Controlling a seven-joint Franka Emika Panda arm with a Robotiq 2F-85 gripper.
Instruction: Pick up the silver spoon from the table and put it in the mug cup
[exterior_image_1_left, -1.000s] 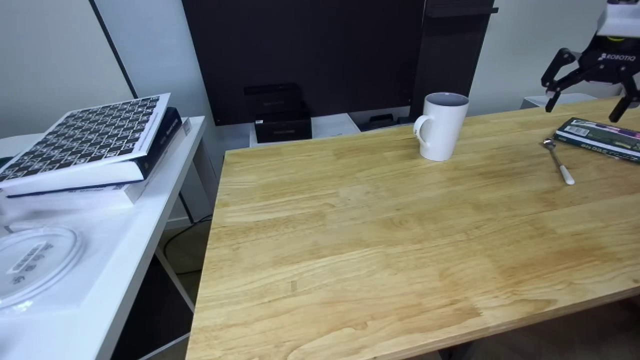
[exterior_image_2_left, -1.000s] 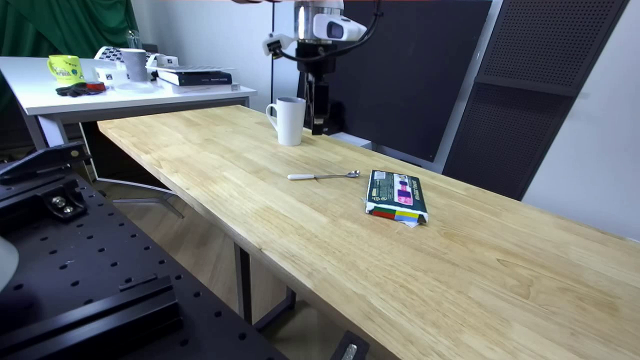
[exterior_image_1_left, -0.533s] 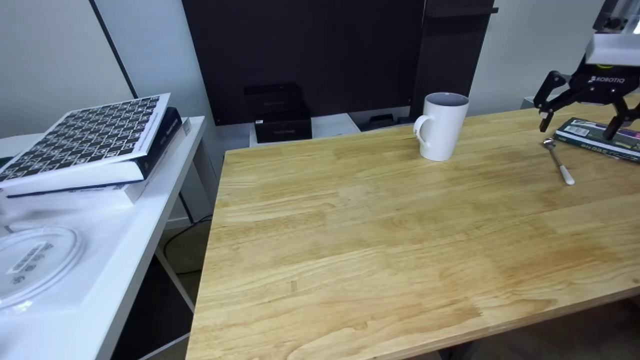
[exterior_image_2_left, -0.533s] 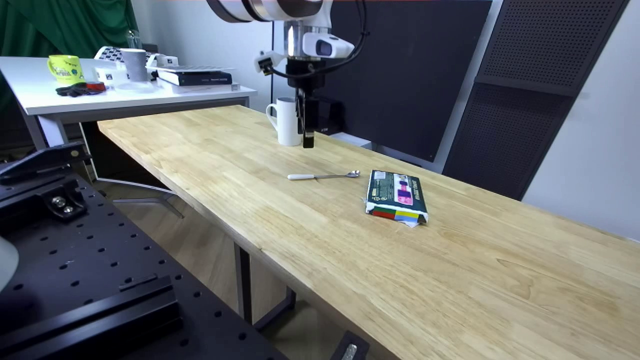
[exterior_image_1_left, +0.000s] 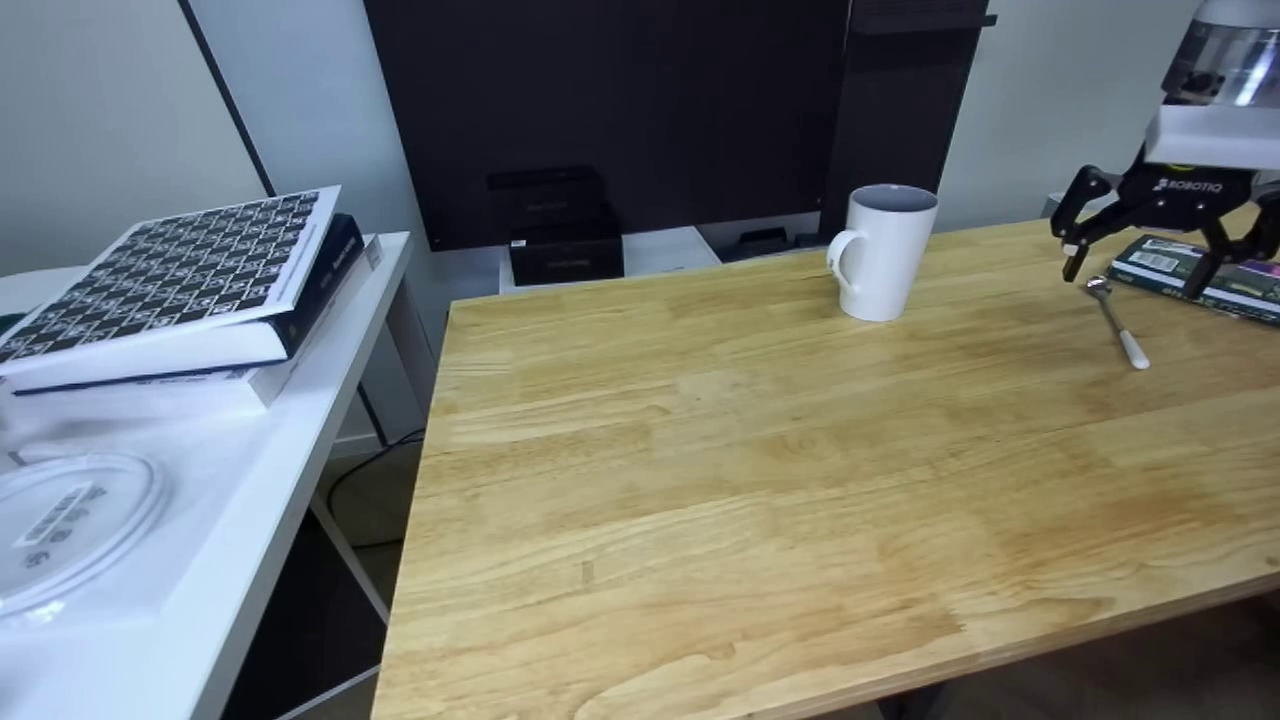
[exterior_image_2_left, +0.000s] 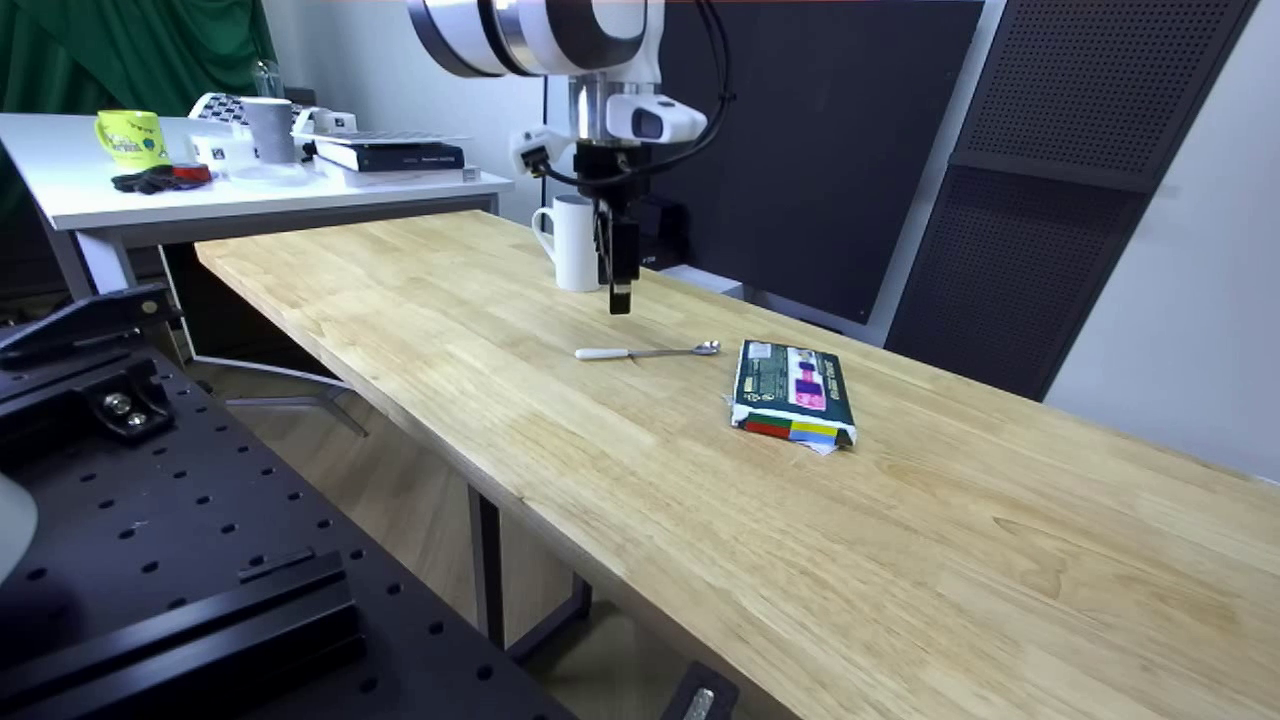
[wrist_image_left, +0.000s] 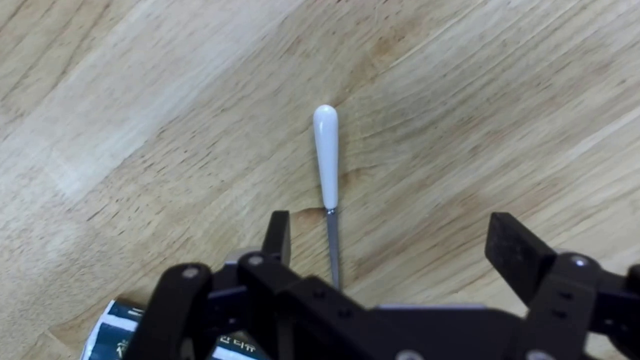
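The silver spoon (exterior_image_1_left: 1118, 322) with its white handle end lies on the wooden table (exterior_image_1_left: 700, 450). It also shows in an exterior view (exterior_image_2_left: 650, 353) and the wrist view (wrist_image_left: 327, 160), where its bowl is hidden behind the gripper. My gripper (exterior_image_1_left: 1133, 280) is open and empty, above the table over the spoon. In the wrist view (wrist_image_left: 390, 225) the spoon's shaft runs between the fingers, nearer the left one. The white mug cup (exterior_image_1_left: 885, 258) stands upright on the table. In an exterior view the mug (exterior_image_2_left: 575, 245) is partly behind the gripper (exterior_image_2_left: 620, 300). The wrist view does not show it.
A dark green packet (exterior_image_2_left: 795, 385) lies beside the spoon's bowl end; its corner shows in the wrist view (wrist_image_left: 112, 332). A white side table (exterior_image_1_left: 190, 480) holds books (exterior_image_1_left: 180, 270). Dark panels (exterior_image_1_left: 620, 120) stand behind the table's back edge.
My gripper has come down toward the table and moved over the spoon, staying open. In an exterior view it moved left and down. The spoon, mug and packet have not moved.
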